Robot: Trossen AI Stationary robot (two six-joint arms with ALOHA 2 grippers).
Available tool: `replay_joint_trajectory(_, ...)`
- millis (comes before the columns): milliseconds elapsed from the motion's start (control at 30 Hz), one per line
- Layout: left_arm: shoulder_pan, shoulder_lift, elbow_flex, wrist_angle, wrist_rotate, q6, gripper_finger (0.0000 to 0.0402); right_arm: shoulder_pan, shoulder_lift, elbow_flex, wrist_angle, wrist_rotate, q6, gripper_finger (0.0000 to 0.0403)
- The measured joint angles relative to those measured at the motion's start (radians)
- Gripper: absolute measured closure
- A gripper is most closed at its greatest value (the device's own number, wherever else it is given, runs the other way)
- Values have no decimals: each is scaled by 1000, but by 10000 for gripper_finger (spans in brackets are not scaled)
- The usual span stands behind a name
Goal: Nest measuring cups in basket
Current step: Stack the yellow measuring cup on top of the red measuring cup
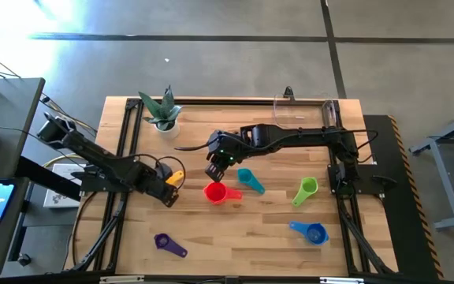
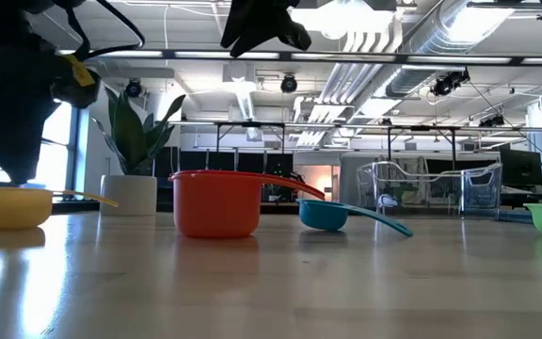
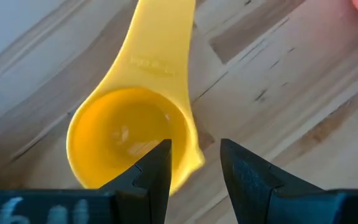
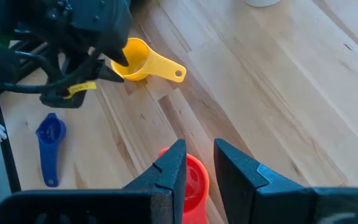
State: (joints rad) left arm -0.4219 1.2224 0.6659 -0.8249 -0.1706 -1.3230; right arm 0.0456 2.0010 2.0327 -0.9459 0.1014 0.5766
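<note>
Low view, near to far: yellow cup (image 2: pixel 7 205) under left gripper (image 3: pixel 194 177), fingers spread, one finger over its rim, nothing gripped. Red cup (image 1: pixel 216 192) mid surface (image 1: pixel 235 237), right gripper (image 1: pixel 216 171) above it, fingers slightly apart, empty. Teal cup (image 1: pixel 251 181) just behind. Green cup (image 1: pixel 306 190), blue cup (image 1: pixel 310 231), purple cup (image 1: pixel 169 244) scattered. Clear basket (image 1: pixel 304 110) at far edge, plant (image 1: pixel 162 112) far corner.

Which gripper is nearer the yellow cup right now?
Left. The left gripper sits right over the yellow cup, one finger above its bowl. The right gripper hangs farther off, above the red cup.
</note>
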Motion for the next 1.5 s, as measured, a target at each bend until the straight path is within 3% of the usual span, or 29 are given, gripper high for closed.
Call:
replay_joint_trajectory(500,56,123,0,19,29,50,278,0,0,0,-9,1,0,329)
replay_joint_trajectory(833,55,128,0,27,33,123,388,0,0,0,-9,2,-8,329)
replay_joint_trajectory(967,55,127,9,33,43,148,389,0,0,0,-10,2,-8,329)
replay_joint_trajectory(1267,31,128,166,36,47,293,396,0,0,11,-33,7,36,329)
replay_joint_trajectory(1500,25,128,282,38,-16,403,396,1,0,143,-154,142,52,330)
